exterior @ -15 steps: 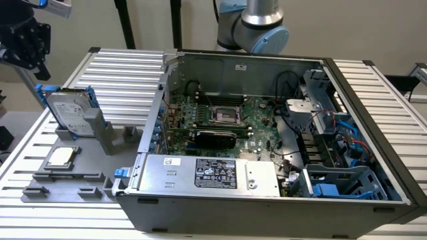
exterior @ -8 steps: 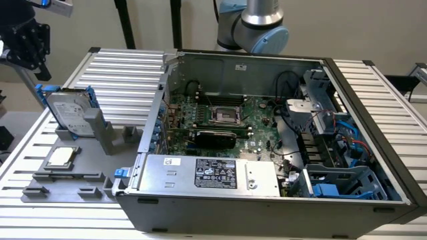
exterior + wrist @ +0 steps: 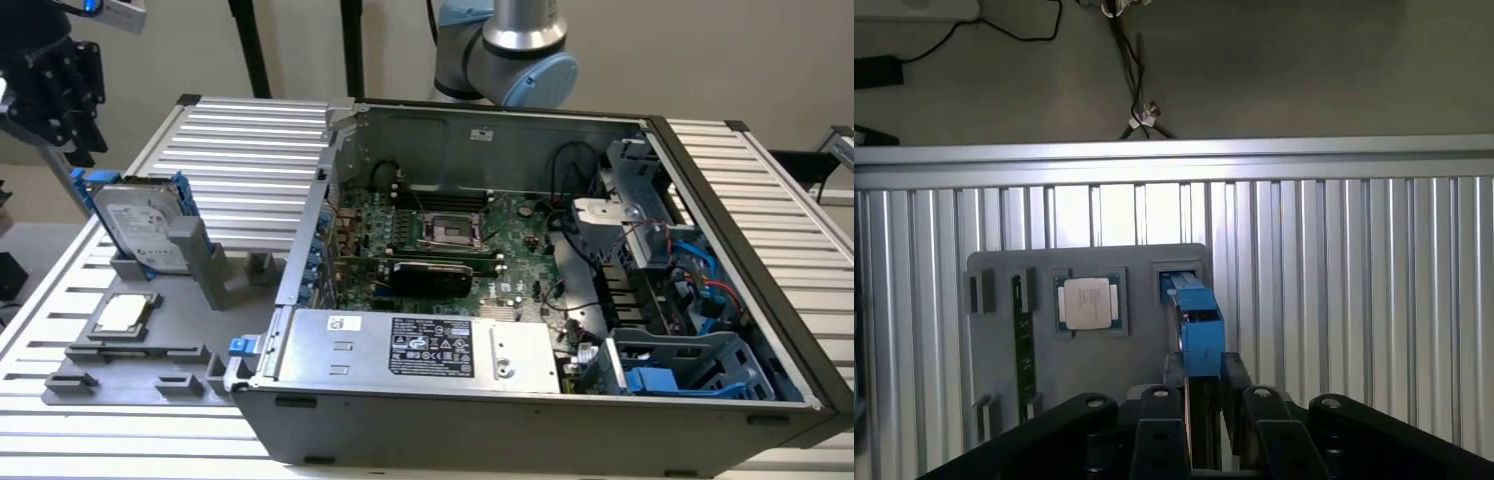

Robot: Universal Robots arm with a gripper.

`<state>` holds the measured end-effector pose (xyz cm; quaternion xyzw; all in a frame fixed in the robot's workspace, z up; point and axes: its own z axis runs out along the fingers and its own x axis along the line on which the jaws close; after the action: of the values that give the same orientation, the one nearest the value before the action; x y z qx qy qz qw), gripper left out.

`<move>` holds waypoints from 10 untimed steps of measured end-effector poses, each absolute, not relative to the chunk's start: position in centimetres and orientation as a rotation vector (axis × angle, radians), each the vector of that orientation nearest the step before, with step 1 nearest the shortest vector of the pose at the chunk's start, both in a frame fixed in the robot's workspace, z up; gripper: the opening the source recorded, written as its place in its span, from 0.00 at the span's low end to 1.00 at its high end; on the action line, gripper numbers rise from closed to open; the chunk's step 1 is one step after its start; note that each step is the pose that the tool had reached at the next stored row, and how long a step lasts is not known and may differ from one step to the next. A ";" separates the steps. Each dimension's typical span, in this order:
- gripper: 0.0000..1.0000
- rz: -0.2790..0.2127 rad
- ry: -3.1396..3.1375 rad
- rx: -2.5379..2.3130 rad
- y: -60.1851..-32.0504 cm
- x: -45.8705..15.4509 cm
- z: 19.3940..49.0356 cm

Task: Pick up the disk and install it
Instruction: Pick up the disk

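Disk (image 3: pixel 140 225) stands upright in grey holder (image 3: pixel 214 270) — left side of exterior view, beside open computer case (image 3: pixel 534 420). Chip (image 3: pixel 120 315) lies nearby. Gripper (image 3: pixel 67 120) hangs above disk, not touching — fingers (image 3: pixel 1159 420) apart.

The disk (image 3: pixel 138 225) stands upright in the holder (image 3: pixel 134 365), at the exterior view's left of the computer case (image 3: pixel 534 420); the CPU chip (image 3: pixel 122 315) lies on the holder just nearer. Inside the case, the motherboard (image 3: pixel 454 235) lies behind the power-supply box (image 3: pixel 414 345).

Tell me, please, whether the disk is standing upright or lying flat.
Upright: the disk stands on its edge in a slot of the grey holder, its broad face vertical.
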<state>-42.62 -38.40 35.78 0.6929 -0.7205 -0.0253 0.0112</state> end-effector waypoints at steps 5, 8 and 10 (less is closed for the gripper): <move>0.48 -0.079 -2.248 2.161 -38.4 -42.6 35.5; 0.48 -0.078 -2.248 2.161 -38.3 -42.6 34.9; 0.48 -0.078 -2.248 2.162 -38.3 -42.6 34.6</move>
<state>-42.62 -38.28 34.57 0.6929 -0.7205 -0.0250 0.0111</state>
